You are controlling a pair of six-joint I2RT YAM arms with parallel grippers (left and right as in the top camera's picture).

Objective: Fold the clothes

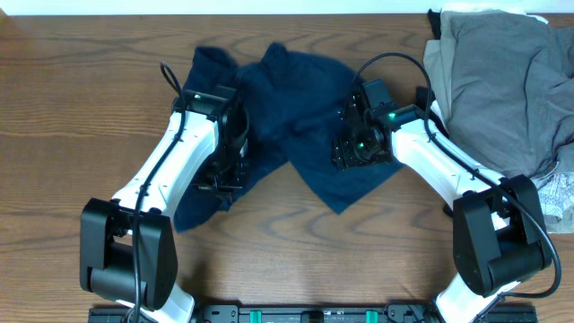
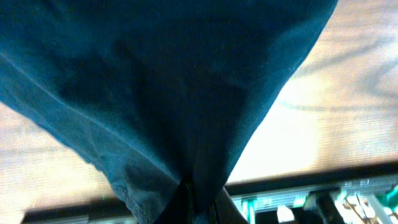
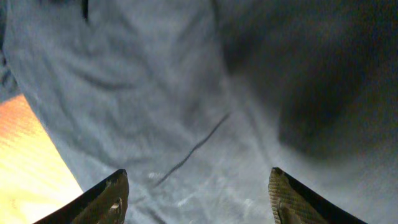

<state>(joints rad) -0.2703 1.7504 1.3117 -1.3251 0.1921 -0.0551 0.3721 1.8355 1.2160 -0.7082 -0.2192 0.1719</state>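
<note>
The dark navy blue shorts (image 1: 296,108) lie crumpled in the middle of the wooden table. My left gripper (image 1: 224,166) is shut on a pinched fold of the shorts at their left side; in the left wrist view the navy cloth (image 2: 174,93) hangs from between the fingers (image 2: 199,208). My right gripper (image 1: 345,148) is over the shorts' right part with fingers wide open (image 3: 196,186), just above the cloth (image 3: 186,93) and holding nothing.
A pile of other clothes, grey (image 1: 502,81) over beige (image 1: 434,63), sits at the far right, with a white-patterned piece (image 1: 558,199) at the right edge. The bare wooden table (image 1: 81,99) shows at the left and front.
</note>
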